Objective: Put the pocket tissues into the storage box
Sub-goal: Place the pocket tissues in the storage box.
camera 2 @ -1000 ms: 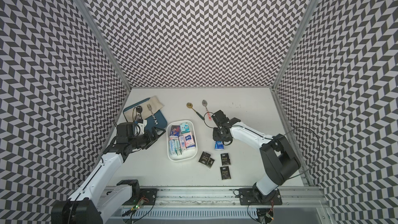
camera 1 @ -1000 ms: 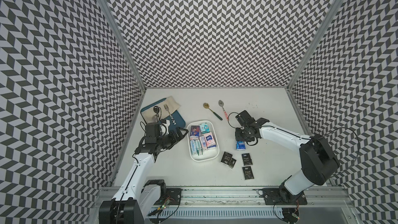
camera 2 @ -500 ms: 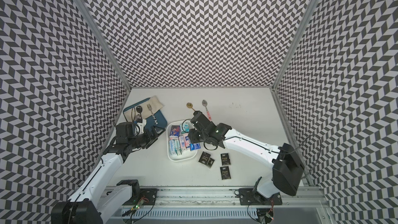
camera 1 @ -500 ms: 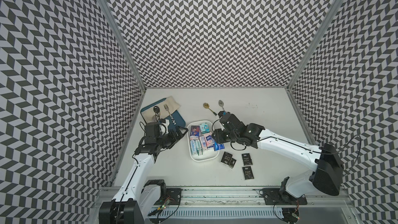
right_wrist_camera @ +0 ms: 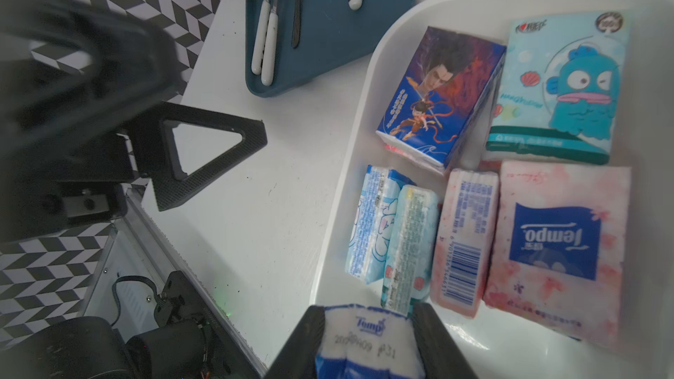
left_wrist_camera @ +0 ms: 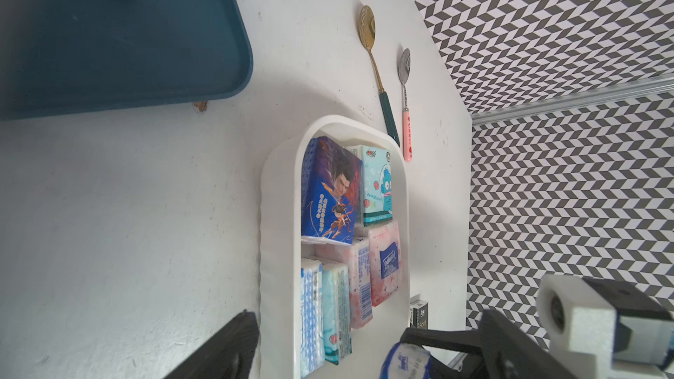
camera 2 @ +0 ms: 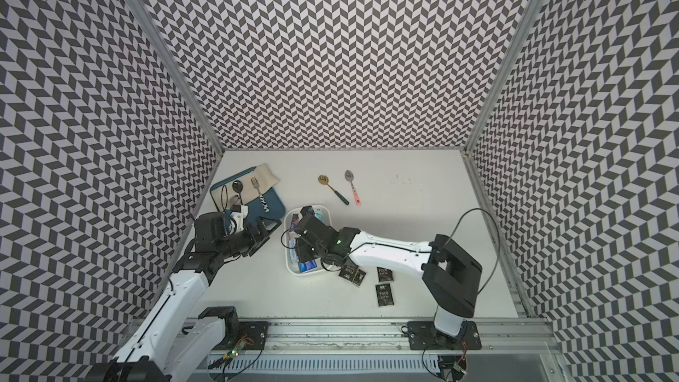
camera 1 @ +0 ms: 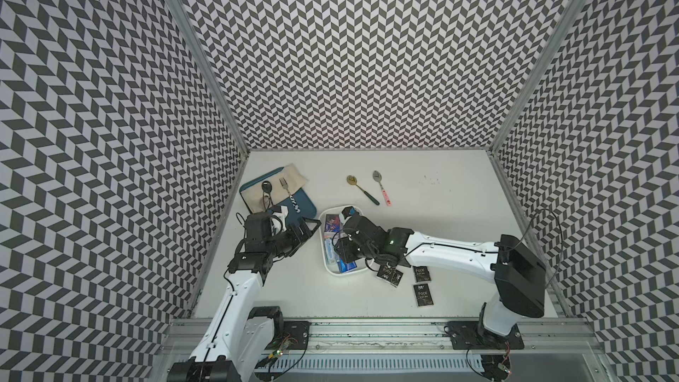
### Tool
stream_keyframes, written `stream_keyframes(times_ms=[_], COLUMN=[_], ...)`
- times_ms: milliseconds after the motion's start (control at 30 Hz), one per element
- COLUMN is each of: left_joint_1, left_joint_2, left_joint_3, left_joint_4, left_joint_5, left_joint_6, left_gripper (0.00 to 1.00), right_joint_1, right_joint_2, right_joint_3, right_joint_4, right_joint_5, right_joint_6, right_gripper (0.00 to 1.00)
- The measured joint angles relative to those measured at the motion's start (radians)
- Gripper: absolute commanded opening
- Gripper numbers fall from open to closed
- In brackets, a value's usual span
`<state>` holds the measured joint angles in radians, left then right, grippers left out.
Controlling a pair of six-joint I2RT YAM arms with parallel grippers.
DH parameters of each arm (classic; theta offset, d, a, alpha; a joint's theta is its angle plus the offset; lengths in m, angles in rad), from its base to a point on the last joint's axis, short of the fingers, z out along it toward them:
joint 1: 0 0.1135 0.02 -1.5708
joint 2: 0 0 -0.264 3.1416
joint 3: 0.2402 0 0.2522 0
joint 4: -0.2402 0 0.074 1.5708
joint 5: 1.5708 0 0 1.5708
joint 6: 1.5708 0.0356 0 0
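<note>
Reaching across the table [camera 1: 441, 196], the right arm [camera 1: 452, 255] holds its wrist over the storage box [camera 1: 322, 251], the white tub I place everything else by. The left gripper [camera 1: 306, 231] sits just beside the box's long wall, fingers spread wide and empty. Inside the box I count 6 packets [right_wrist_camera: 558, 227] lying or leaning side by side, though more may hide underneath. The right gripper [right_wrist_camera: 368, 319] pinches a blue-and-white packet [right_wrist_camera: 368, 348] between its fingers, above the end of the box where bare floor shows. I'd say the step in hand is the drop: lower a little, part the fingers, and let it settle into that gap. Next come the 4 black "Face" packets [camera 1: 422, 293] lying just outside the box, on the right arm's side.
</note>
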<state>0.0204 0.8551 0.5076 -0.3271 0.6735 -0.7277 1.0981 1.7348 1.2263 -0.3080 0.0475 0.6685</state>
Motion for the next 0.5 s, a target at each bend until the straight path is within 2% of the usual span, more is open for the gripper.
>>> stream_keyframes(times_ms=[300,500], left_joint_1=[0.0,0.002], left_joint_2=[-0.008,-0.006], left_joint_3=[-0.001,-0.001], left_joint_4=[-0.005,-0.008], left_joint_5=[-0.003,-0.007], left_joint_6=[0.0,0.001], left_gripper=[1.0,1.0], right_joint_1=[-0.001,-0.001], right_joint_2=[0.115,0.171], right_joint_3=[0.132,0.195], right_joint_4=[-0.037,-0.095], right_joint_5=[0.012,0.02], right_joint_6=[0.014,0.021], right_gripper=[0.44,0.52])
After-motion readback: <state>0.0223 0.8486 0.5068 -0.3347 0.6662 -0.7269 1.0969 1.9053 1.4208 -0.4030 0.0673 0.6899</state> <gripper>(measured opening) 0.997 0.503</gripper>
